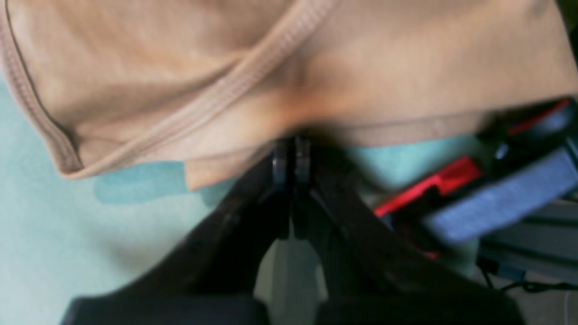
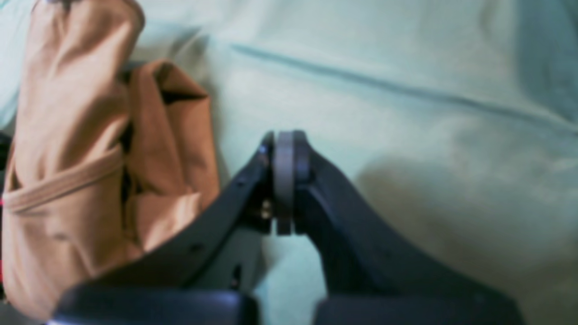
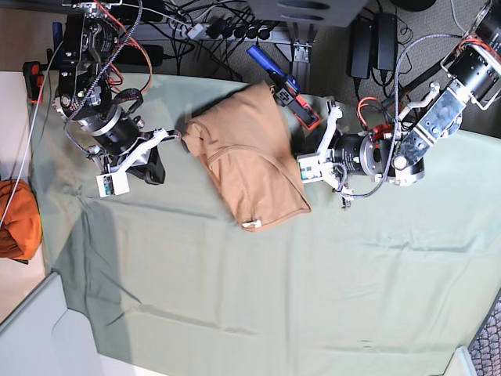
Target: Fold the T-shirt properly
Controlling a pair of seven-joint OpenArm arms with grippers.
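1. Base view shows the plain tan-orange cotton T-shirt [image 3: 250, 160] lying as a compact, slanted, roughly folded packet on the pale green sheet [image 3: 235, 298] that covers the surface, between the two arms.
2. By its shape, the folding looks far along: the cloth is doubled over itself, with a small white tag [image 3: 251, 225] showing at the near corner.
3. The packet still looks lumpy and skewed, so the next move probably calls for a final tidy-up, squaring its edges or flattening it, or else a retreat if the fold is accepted.
4. The left gripper [image 1: 291, 155] has its jaws pressed together with no gap. Its tips sit at the shirt's hemmed edge, but the blurred left wrist view does not settle whether cloth is pinched between them.
5. The right gripper [image 2: 285, 151] is likewise fully closed and holds nothing. It hovers over bare sheet, just beside the shirt's bunched end, not touching it.
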